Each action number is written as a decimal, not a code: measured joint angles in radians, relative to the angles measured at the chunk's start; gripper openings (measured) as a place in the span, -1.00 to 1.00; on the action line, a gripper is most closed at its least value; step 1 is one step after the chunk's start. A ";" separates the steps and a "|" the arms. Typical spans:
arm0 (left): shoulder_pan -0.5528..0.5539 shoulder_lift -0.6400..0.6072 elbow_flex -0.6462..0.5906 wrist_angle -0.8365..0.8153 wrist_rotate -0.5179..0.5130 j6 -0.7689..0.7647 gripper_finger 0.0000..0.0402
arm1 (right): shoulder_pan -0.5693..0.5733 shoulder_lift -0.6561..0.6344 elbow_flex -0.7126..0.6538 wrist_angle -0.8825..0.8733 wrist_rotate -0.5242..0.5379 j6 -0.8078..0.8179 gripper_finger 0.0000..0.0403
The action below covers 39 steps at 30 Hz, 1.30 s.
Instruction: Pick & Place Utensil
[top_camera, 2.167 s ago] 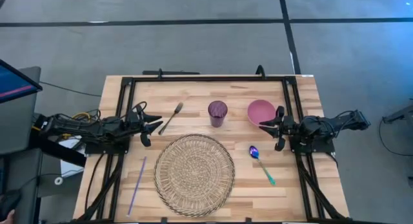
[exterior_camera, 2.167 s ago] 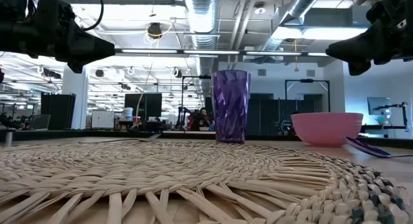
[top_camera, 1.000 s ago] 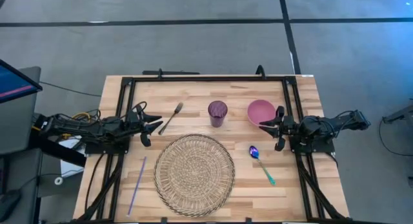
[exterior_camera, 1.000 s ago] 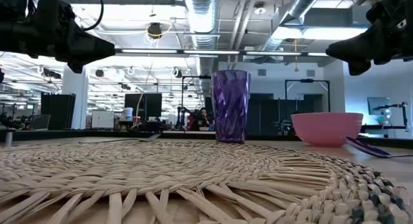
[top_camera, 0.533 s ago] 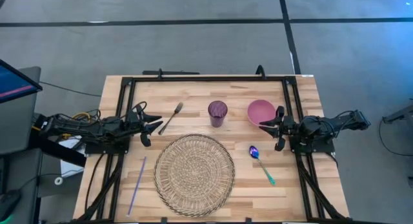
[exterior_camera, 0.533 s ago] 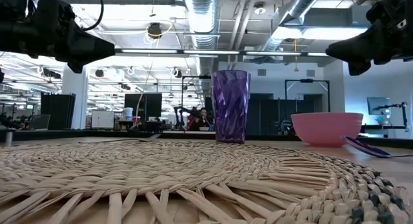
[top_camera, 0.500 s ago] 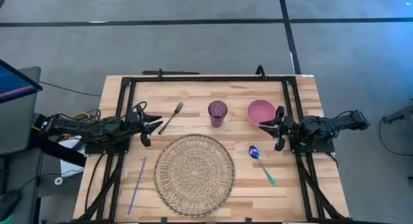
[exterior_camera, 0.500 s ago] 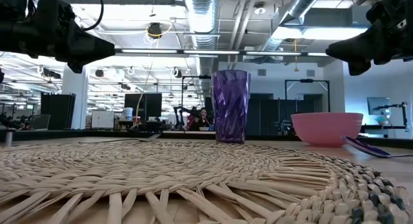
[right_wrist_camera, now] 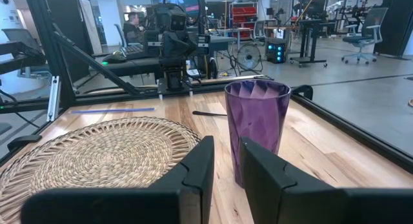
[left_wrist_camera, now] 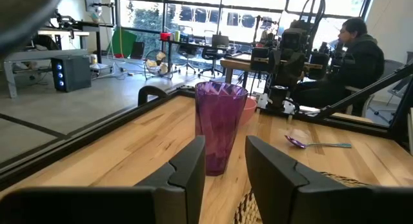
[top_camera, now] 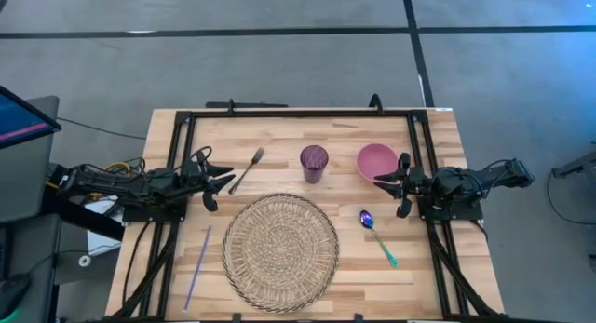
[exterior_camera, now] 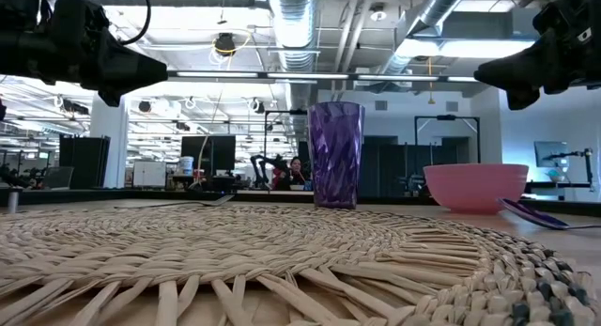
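Note:
A spoon (top_camera: 377, 235) with a shiny bluish bowl and teal handle lies flat on the wood, right of the round woven placemat (top_camera: 280, 251). A dark fork (top_camera: 247, 169) lies toward the far left, and a purple straw (top_camera: 196, 266) lies left of the mat. My left gripper (top_camera: 226, 181) hovers at the table's left side near the fork, open, holding nothing. My right gripper (top_camera: 383, 183) hovers at the right side beside the pink bowl (top_camera: 376, 161), open and empty. The purple cup (top_camera: 314, 163) stands upright between both grippers.
A black frame (top_camera: 298, 112) runs around the table's far edge and down both sides. The wrist views show the cup (left_wrist_camera: 219, 126) (right_wrist_camera: 257, 129) straight ahead of each gripper. A person (left_wrist_camera: 356, 53) sits beyond the table's right side. Bare wood lies far of the mat.

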 joint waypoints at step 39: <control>0.000 0.000 0.000 0.047 -0.004 -0.075 -0.45 | 0.000 0.000 0.000 0.000 0.000 0.000 -0.67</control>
